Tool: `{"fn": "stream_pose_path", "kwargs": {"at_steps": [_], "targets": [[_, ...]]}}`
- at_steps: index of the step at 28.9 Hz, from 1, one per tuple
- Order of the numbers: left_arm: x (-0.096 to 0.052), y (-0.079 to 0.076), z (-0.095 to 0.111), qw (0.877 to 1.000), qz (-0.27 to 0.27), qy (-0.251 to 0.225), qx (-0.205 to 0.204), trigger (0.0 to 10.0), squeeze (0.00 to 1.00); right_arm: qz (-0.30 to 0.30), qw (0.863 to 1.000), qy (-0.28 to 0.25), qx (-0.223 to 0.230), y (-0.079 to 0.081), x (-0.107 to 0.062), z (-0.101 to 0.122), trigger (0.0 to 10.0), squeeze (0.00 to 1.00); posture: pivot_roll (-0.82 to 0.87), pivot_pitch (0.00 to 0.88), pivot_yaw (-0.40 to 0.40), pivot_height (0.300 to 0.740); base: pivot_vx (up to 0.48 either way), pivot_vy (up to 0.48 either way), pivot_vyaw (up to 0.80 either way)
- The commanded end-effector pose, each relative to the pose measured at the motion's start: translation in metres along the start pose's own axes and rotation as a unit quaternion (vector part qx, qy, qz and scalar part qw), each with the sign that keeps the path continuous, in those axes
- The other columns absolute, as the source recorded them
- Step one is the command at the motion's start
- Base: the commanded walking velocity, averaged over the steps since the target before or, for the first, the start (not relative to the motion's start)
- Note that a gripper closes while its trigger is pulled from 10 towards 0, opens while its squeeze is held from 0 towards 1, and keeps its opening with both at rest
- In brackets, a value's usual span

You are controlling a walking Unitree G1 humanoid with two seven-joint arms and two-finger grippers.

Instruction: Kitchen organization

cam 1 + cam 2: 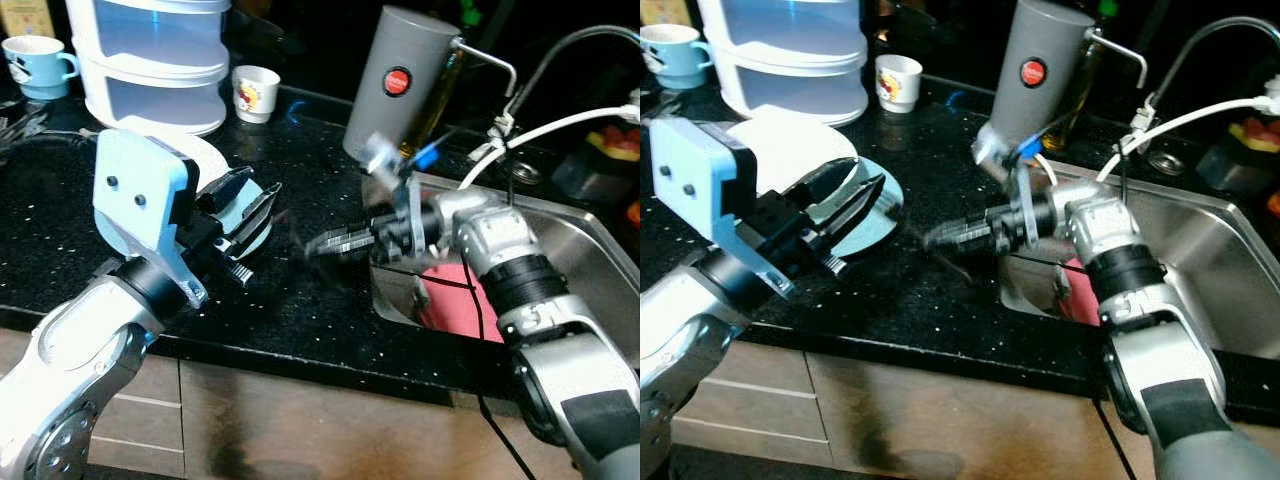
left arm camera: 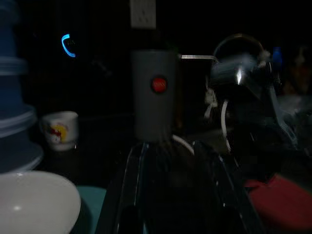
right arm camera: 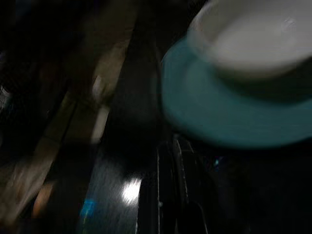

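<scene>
A teal plate (image 1: 878,212) lies on the black counter with a white bowl (image 1: 790,148) on its far-left part. My left gripper (image 1: 853,200) hovers open well above the counter, with nothing between its fingers (image 2: 129,190). My right gripper (image 1: 328,243) reaches in from the sink side, blurred, low over the counter a little right of the plate. In the right wrist view its fingers (image 3: 168,180) lie shut together and empty, pointing at the teal plate (image 3: 219,112) and the white bowl (image 3: 253,39).
A grey canister (image 1: 400,80) with a red dot stands behind the right arm. Farther back are a small white cup (image 1: 255,92), a stacked white and blue container (image 1: 150,60) and a blue mug (image 1: 40,65). The steel sink (image 1: 575,235) at right holds a red item (image 1: 462,302).
</scene>
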State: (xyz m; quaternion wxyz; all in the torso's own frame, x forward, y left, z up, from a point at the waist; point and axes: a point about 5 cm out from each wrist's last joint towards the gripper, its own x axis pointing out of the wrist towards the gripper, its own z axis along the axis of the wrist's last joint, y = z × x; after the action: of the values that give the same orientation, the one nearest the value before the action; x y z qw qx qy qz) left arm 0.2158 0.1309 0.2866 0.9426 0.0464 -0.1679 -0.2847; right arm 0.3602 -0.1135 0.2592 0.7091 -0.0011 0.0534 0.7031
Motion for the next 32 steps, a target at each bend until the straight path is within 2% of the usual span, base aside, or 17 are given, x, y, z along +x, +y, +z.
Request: {"fn": "stream_pose_path", "kwargs": {"at_steps": [1,5,6,7,10,13,15,17,18,19,21,22,23,24,26,28,32], "targets": [[0.001,-0.003,0.001,1.000,-0.010,-0.003,0.000,10.0,0.00,-0.039,0.998,-0.039,0.014,-0.004,-0.006,0.004,0.0,0.00,0.17,0.000,-0.159,0.740,0.000,0.000,0.00],[0.002,-0.003,0.001,1.000,-0.012,-0.004,-0.001,10.0,0.00,-0.086,0.994,-0.062,0.024,-0.009,-0.008,0.003,0.0,0.00,0.17,0.000,-0.157,0.740,0.000,0.000,0.00],[0.003,-0.004,0.001,1.000,-0.013,-0.004,-0.002,10.0,0.00,-0.122,0.988,-0.086,0.034,-0.014,-0.009,0.004,0.0,0.00,0.17,0.000,-0.157,0.740,0.000,0.000,0.00],[0.003,-0.004,0.001,1.000,-0.013,-0.004,-0.002,10.0,0.00,-0.122,0.988,-0.086,0.034,-0.014,-0.009,0.004,0.0,0.00,0.17,0.000,-0.157,0.740,0.000,0.000,0.00],[0.003,-0.004,0.001,1.000,-0.014,-0.004,-0.003,10.0,0.00,-0.177,0.975,-0.122,0.047,-0.022,-0.013,0.008,0.0,0.00,0.17,0.000,-0.155,0.740,0.000,0.000,0.00],[0.003,-0.004,0.001,1.000,-0.014,-0.005,-0.004,10.0,0.00,-0.258,0.949,-0.172,0.063,-0.032,-0.019,0.013,0.0,0.00,0.17,0.000,-0.151,0.740,0.000,0.000,0.00],[0.003,-0.005,0.001,1.000,-0.015,-0.006,-0.004,10.0,0.00,-0.309,0.923,-0.216,0.077,-0.037,-0.025,0.018,0.0,0.00,0.17,0.000,-0.151,0.740,0.000,0.000,0.00],[0.003,-0.005,0.001,1.000,-0.015,-0.006,-0.004,10.0,0.00,-0.309,0.923,-0.216,0.077,-0.037,-0.025,0.018,0.0,0.00,0.17,0.000,-0.151,0.740,0.000,0.000,0.00],[0.004,-0.005,0.001,1.000,-0.015,-0.008,-0.004,10.0,0.00,-0.325,0.912,-0.236,0.084,-0.038,-0.028,0.020,0.0,0.00,0.17,0.000,-0.151,0.740,0.000,0.000,0.00],[0.004,-0.005,0.001,1.000,-0.015,-0.008,-0.004,10.0,0.00,-0.325,0.912,-0.236,0.084,-0.038,-0.028,0.020,0.0,0.00,0.17,0.000,-0.151,0.740,0.000,0.000,0.00],[0.004,-0.003,0.002,1.000,-0.014,-0.011,-0.005,10.0,0.00,-0.377,0.881,-0.273,0.086,-0.040,-0.041,0.021,0.0,0.00,0.17,0.000,-0.144,0.740,0.000,0.000,0.00],[0.004,-0.003,0.002,1.000,-0.014,-0.011,-0.005,10.0,0.00,-0.377,0.881,-0.273,0.086,-0.040,-0.041,0.021,0.0,0.00,0.17,0.000,-0.144,0.740,0.000,0.000,0.00],[0.005,-0.003,0.002,1.000,-0.014,-0.011,-0.005,10.0,0.00,-0.407,0.862,-0.289,0.090,-0.041,-0.049,0.019,0.0,0.00,0.17,0.000,-0.138,0.740,0.000,0.000,0.00],[0.005,-0.002,0.002,1.000,-0.014,-0.012,-0.005,10.0,0.00,-0.430,0.849,-0.293,0.086,-0.041,-0.055,0.016,0.0,0.00,0.17,0.000,-0.137,0.740,0.000,0.000,0.00],[0.005,-0.002,0.002,1.000,-0.014,-0.012,-0.005,10.0,0.00,-0.430,0.849,-0.293,0.086,-0.041,-0.055,0.016,0.0,0.00,0.17,0.000,-0.137,0.740,0.000,0.000,0.00],[0.006,0.001,0.003,1.000,-0.010,-0.016,-0.004,10.0,0.00,-0.464,0.831,-0.293,0.084,-0.041,-0.067,0.010,0.0,0.00,0.17,0.000,-0.126,0.740,0.000,0.000,-0.40],[0.006,0.006,0.004,1.000,0.002,-0.021,-0.002,10.0,0.00,-0.484,0.821,-0.293,0.080,-0.038,-0.079,0.006,0.0,0.00,0.16,0.000,-0.119,0.740,0.000,0.000,-0.80]]}}
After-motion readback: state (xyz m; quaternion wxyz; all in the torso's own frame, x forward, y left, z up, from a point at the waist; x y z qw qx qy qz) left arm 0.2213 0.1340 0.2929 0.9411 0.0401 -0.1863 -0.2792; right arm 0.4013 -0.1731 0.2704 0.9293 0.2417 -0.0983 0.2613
